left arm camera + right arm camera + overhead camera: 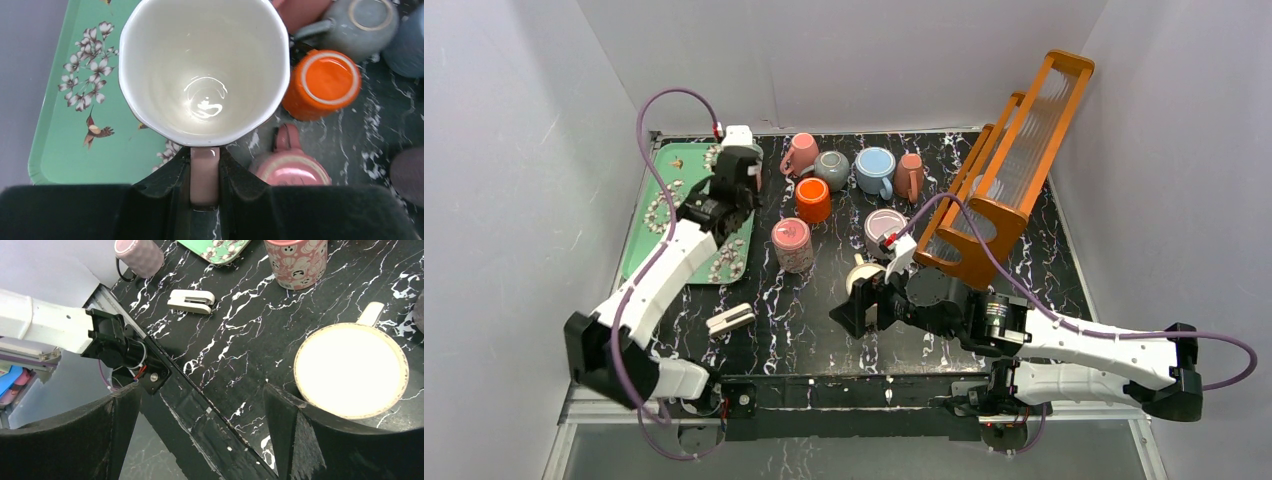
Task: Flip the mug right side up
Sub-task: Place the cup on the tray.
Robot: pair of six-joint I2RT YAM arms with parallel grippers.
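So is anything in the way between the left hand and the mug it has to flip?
No. The left hand is shut on the handle of the mug. For setting it down, the orange mug and pink mug crowd one side; the green tray lies on the other.

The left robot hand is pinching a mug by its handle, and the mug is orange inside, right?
Not quite. The left gripper does pinch the mug by its handle, but the mug is white inside, not orange. The left wrist view shows this. The orange mug is a different one, standing beside it.
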